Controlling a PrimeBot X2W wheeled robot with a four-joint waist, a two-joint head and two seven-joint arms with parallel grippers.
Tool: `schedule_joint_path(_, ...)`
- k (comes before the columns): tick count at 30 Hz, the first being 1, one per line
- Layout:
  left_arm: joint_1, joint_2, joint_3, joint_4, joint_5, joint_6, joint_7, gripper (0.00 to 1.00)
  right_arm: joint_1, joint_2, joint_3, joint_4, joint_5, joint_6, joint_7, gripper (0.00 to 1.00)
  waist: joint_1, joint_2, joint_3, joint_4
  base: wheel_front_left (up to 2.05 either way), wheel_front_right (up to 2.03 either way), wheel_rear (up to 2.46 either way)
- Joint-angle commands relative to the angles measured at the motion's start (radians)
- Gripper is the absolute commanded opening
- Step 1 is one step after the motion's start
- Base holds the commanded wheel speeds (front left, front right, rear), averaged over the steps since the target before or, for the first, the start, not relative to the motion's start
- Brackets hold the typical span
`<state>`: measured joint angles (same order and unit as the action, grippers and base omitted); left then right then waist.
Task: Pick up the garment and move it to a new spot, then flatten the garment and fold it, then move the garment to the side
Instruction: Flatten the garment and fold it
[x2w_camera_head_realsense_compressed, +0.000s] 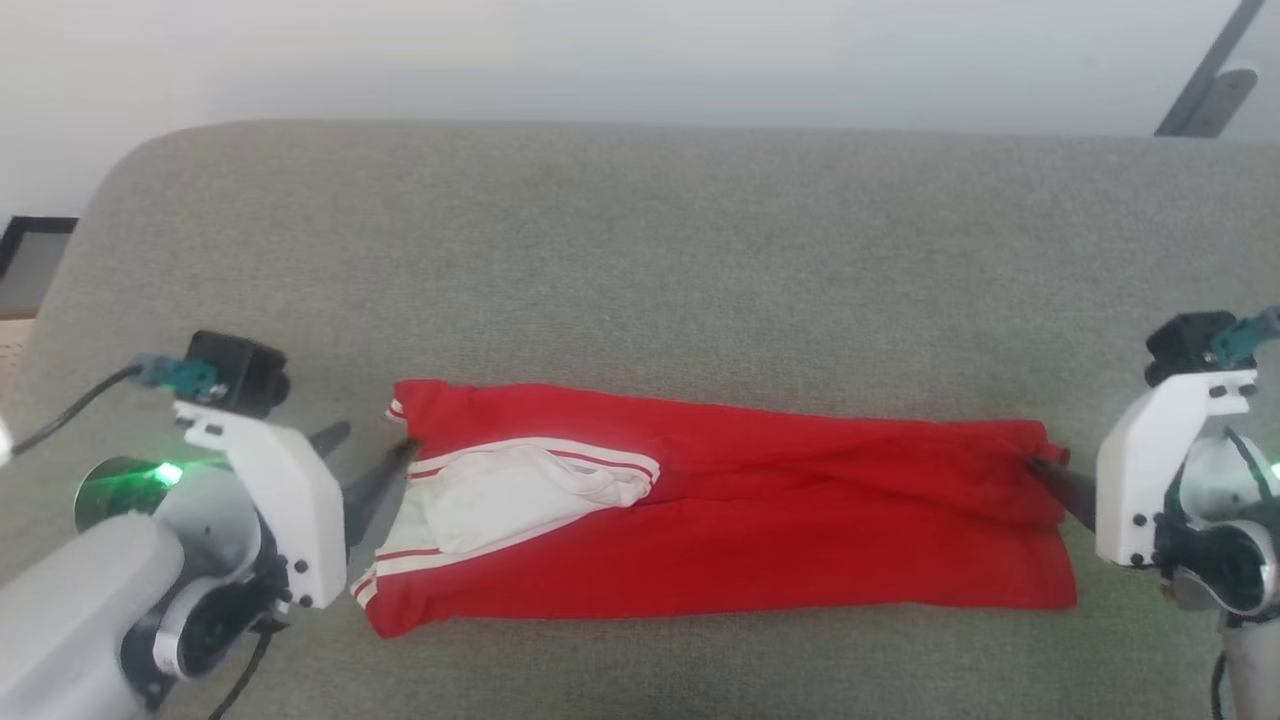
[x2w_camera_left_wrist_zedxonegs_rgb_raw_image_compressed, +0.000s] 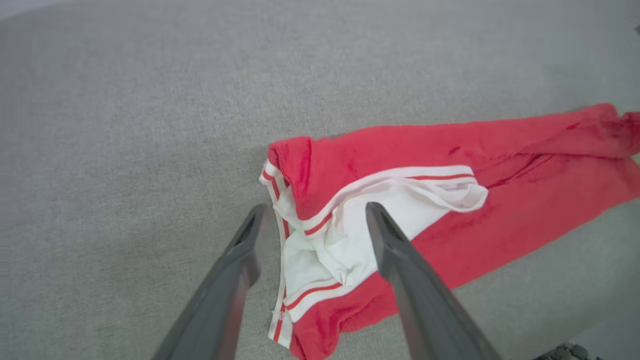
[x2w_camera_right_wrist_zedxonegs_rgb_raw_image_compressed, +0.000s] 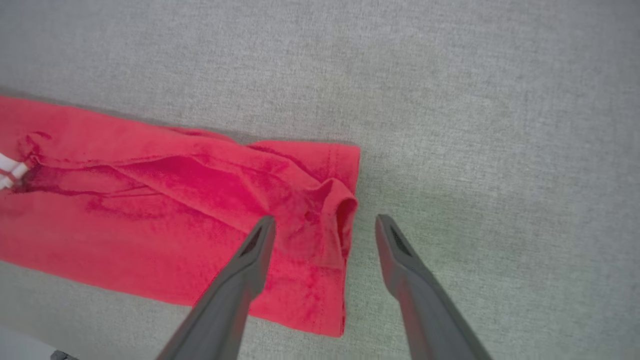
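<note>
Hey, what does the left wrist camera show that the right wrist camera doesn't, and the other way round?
Left wrist view offers: the open left gripper, its fingers astride the edge of a white sleeve with red-striped trim.
Right wrist view offers instead: the open right gripper, one finger over red cloth and one over bare cushion, straddling the stitched hem.
Shared: the red shirt lying as a long strip on the grey cushion; the right wrist view catches just a sliver of white trim.
</note>
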<state>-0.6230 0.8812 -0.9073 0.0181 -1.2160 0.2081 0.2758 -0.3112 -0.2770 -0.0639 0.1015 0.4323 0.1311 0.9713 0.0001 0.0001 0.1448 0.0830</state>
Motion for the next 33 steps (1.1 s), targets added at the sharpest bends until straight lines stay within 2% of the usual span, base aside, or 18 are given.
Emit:
schedule_joint_path(1, 0.037, 0.009, 0.014, -0.001, 0.038, 0.017, -0.075, 1.0, 0.01, 0.007, -0.019, 0.012, -0.005, -0.001, 0.015, 1.0, -0.0001, -0.0001, -0.013, 0.018, 0.0, 0.0, 0.0)
schedule_joint_path(5, 0.087, 0.008, 0.049, -0.01, 0.077, 0.036, -0.234, 1.0, 0.023, -0.001, -0.045, 0.039, -0.025, -0.001, 0.036, 1.0, -0.0001, -0.0001, -0.021, 0.044, 0.0, 0.0, 0.0)
schedule_joint_path(6, 0.087, 0.008, 0.049, -0.01, 0.077, 0.036, -0.234, 1.0, 0.023, -0.001, -0.045, 0.039, -0.025, -0.001, 0.036, 1.0, -0.0001, -0.0001, -0.021, 0.044, 0.0, 0.0, 0.0)
schedule_joint_path(11, 0.159, 0.012, 0.094, 0.008, 0.105, 0.07, -0.418, 1.0, 0.034, -0.004, -0.08, 0.085, -0.033, -0.001, 0.052, 1.0, -0.0001, -0.0001, -0.022, 0.08, 0.0, 0.0, 0.0)
schedule_joint_path(14, 0.199, 0.015, 0.115, 0.017, 0.122, 0.071, -0.494, 1.0, 0.038, -0.003, -0.096, 0.114, -0.043, -0.001, 0.042, 1.0, -0.0001, -0.0001, -0.021, 0.1, 0.0, 0.0, 0.0)
schedule_joint_path(20, 0.287, -0.012, 0.21, 0.033, 0.158, 0.067, -0.541, 1.0, 0.038, 0.008, -0.115, 0.194, -0.055, -0.001, 0.025, 1.0, -0.0001, -0.0001, -0.019, 0.135, 0.0, 0.0, 0.0)
schedule_joint_path(24, 0.359, -0.074, 0.341, 0.028, 0.238, 0.047, -0.541, 1.0, 0.023, 0.026, -0.115, 0.26, -0.052, -0.001, 0.0, 1.0, -0.0001, -0.0001, -0.018, 0.15, 0.0, 0.0, 0.0)
schedule_joint_path(27, 0.41, -0.123, 0.429, 0.025, 0.301, 0.014, -0.541, 1.0, 0.012, 0.028, -0.1, 0.308, -0.054, -0.001, -0.026, 0.98, -0.0001, -0.0001, -0.015, 0.157, 0.0, 0.0, 0.0)
schedule_joint_path(28, 0.424, -0.144, 0.461, 0.025, 0.314, 0.004, -0.541, 1.0, 0.011, 0.029, -0.099, 0.327, -0.052, -0.001, -0.032, 0.55, -0.0001, -0.0001, -0.014, 0.16, 0.0, 0.0, 0.0)
schedule_joint_path(30, 0.458, -0.171, 0.51, 0.03, 0.357, -0.023, -0.541, 1.0, 0.003, 0.038, -0.1, 0.357, -0.041, -0.001, -0.05, 0.0, -0.0001, -0.0001, -0.013, 0.162, 0.0, 0.0, 0.0)
schedule_joint_path(33, 0.489, -0.217, 0.574, 0.04, 0.404, -0.057, -0.541, 1.0, -0.007, 0.046, -0.103, 0.394, -0.035, -0.001, -0.078, 0.0, -0.0001, -0.0001, -0.012, 0.164, 0.0, 0.0, 0.0)
